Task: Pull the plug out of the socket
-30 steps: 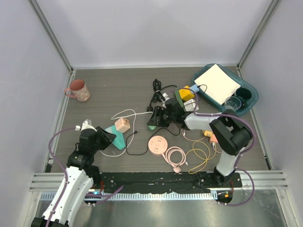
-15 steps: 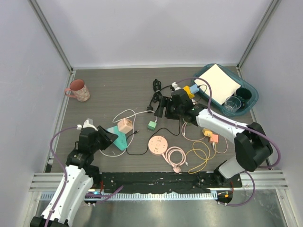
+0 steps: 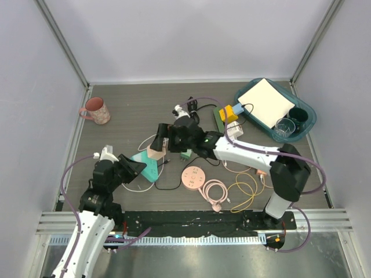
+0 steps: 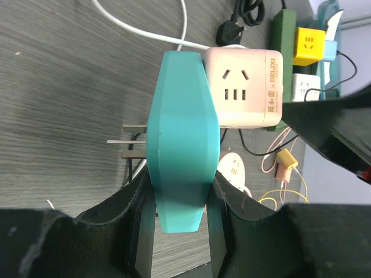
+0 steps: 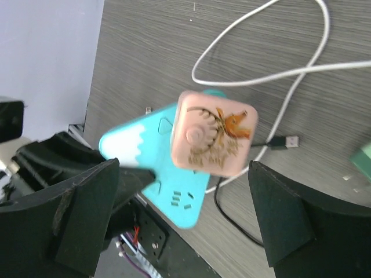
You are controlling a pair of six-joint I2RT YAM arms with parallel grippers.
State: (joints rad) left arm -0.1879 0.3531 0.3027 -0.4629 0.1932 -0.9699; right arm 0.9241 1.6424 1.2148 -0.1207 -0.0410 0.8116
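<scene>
A teal socket block [image 4: 182, 139] is clamped between the black fingers of my left gripper [image 4: 181, 231], which is shut on it well above the table at the front left [image 3: 142, 169]. Metal prongs stick out of its left face. A pink cube plug [image 4: 243, 87] sits seated against its right face. My right gripper [image 5: 185, 214] hangs over this pink cube [image 5: 211, 133] with its jaws wide open and one finger on either side, not touching it. From above, the right gripper [image 3: 159, 143] covers part of the cube [image 3: 153, 154].
A small green plug [image 3: 185, 154] lies loose beside the right arm. A round pink power strip [image 3: 193, 176], coiled pink and yellow cables [image 3: 232, 190], a black cord [image 3: 191, 113] and a yellow cube [image 3: 229, 112] crowd the middle. A mug [image 3: 96, 110] stands far left, a teal tray [image 3: 304, 125] far right.
My right arm swung left from the green plug to above the pink cube, and its jaws opened wide. The green plug stayed on the table. The left gripper kept its hold.
</scene>
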